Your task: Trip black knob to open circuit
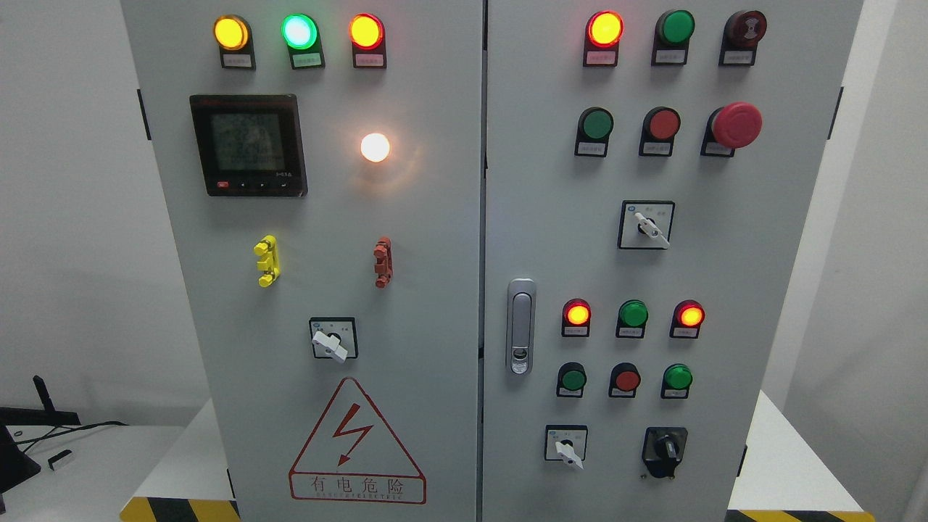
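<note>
The black knob [665, 451] sits low on the right door of a grey electrical cabinet [449, 290], to the right of a small white selector switch [566, 444]. Its handle stands roughly upright, with a small marking just below it. Neither of my hands nor any part of an arm shows in the head view.
The right door carries lit and unlit red and green lamps and buttons, a red mushroom stop button [734, 125], another white selector [647, 225] and a silver door handle [520, 325]. The left door has a meter display [248, 144], a white selector [333, 339] and a warning triangle [356, 444].
</note>
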Robot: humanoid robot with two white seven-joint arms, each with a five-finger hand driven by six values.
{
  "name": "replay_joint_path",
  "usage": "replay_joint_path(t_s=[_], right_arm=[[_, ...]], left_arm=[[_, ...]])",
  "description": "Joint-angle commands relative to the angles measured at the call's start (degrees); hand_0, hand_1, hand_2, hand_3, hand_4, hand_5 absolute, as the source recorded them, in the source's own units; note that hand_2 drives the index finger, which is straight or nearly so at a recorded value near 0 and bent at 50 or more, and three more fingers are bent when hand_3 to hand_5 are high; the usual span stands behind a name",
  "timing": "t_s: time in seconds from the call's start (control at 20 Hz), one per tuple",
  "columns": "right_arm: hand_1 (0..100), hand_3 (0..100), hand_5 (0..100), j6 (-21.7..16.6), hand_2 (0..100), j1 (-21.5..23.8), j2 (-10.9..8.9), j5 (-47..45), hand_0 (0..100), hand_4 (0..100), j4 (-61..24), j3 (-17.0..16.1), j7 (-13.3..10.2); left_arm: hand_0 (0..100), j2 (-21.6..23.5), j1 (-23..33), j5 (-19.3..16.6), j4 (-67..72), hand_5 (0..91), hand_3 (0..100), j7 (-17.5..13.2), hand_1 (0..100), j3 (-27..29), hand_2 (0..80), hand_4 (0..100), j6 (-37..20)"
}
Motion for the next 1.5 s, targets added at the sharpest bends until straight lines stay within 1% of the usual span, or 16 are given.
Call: replay_joint_path(t_s=[0.0,0.05,0.1,0.2,0.3,0.35,0.4,0.55,0.65,0.7,0.75,0.85,1.1,1.2,1.25,1.45], right_arm=[[38,20,19,-4.54,0,3.29,1.04,2.89,41,22,-10.01,1.94,-0.10],[38,24,19,-6.21,0,3.73,1.21,3.33,41,22,-10.80,1.94,-0.27],[40,30,21,-7.27,0,3.91,1.30,3.34,40,26,-11.59,1.94,-0.27],[44,37,30,-10.08,0,4.96,1.39,3.60,39,34,-13.52,2.03,-0.45],[49,46,42,-12.45,7,6.01,1.39,3.77,37,43,-16.07,1.94,-1.15],[50,46,42,-13.60,7,6.28,1.39,3.86,37,44,-17.21,1.68,-1.33],[51,50,49,-15.17,12,6.37,1.39,3.95,37,49,-18.01,1.85,-1.33],[55,60,60,-21.67,21,6.90,1.39,3.95,38,59,-20.47,1.50,-1.59],[56,62,66,-25.63,24,6.90,1.30,3.95,38,62,-21.35,1.15,-1.33],[57,64,71,-27.74,26,6.90,1.30,3.86,38,66,-21.44,1.06,-1.24],[58,65,73,-29.24,27,6.90,1.30,3.86,38,68,-21.62,1.15,-1.15],[61,69,81,-31.88,30,7.16,1.39,3.86,40,74,-23.10,1.06,-1.06],[63,73,91,-36.36,33,12.60,0.69,4.04,38,80,-31.01,1.15,-1.15],[63,73,92,-39.78,34,14.54,0.51,4.13,37,80,-35.05,0.71,-1.15],[64,73,93,-41.19,35,15.24,0.51,4.47,37,81,-36.63,0.01,-1.15],[66,75,96,-46.82,36,15.77,0.95,7.64,34,82,-41.56,-4.91,-1.33]], left_arm=[[12,0.08,0.00,0.26,0.01,0.0,0,0.03,39,0.00,0.0,0,-0.04],[12,-0.01,0.00,0.26,0.01,0.0,0,0.03,39,0.00,0.0,0,-0.04],[12,-0.01,0.00,0.26,0.01,0.0,0,0.03,39,0.00,0.0,0,-0.04],[12,-0.01,0.00,0.26,0.01,0.0,0,0.03,39,0.00,0.0,0,-0.04],[12,-0.01,0.00,0.26,0.01,0.0,0,0.03,39,0.00,0.0,0,-0.04],[12,0.07,0.00,0.26,0.01,0.0,0,0.03,39,0.00,0.0,0,-0.04],[12,-0.01,0.00,0.26,0.01,0.0,0,0.03,39,0.00,0.0,0,-0.04],[12,0.07,0.00,0.26,0.01,0.0,0,0.03,39,0.00,0.0,0,-0.04],[12,0.07,0.00,0.26,0.01,0.0,0,0.03,39,0.00,0.0,0,-0.04],[12,-0.01,0.00,0.26,0.01,0.0,0,0.03,39,0.00,0.0,0,-0.04],[12,0.07,0.00,0.26,0.01,0.0,0,0.03,39,0.00,0.0,0,-0.04],[12,-0.01,0.00,0.26,0.01,0.0,0,0.03,39,0.00,0.0,0,-0.04],[12,0.07,0.00,0.26,0.01,0.0,0,0.03,39,0.00,0.0,0,-0.04],[12,-0.01,0.00,0.26,0.01,0.0,0,0.03,39,0.00,0.0,0,-0.04],[12,-0.01,0.00,0.26,0.01,0.0,0,0.03,39,0.00,0.0,0,-0.04],[12,-0.01,0.00,0.26,0.01,0.0,0,0.03,39,0.00,0.0,0,-0.04]])
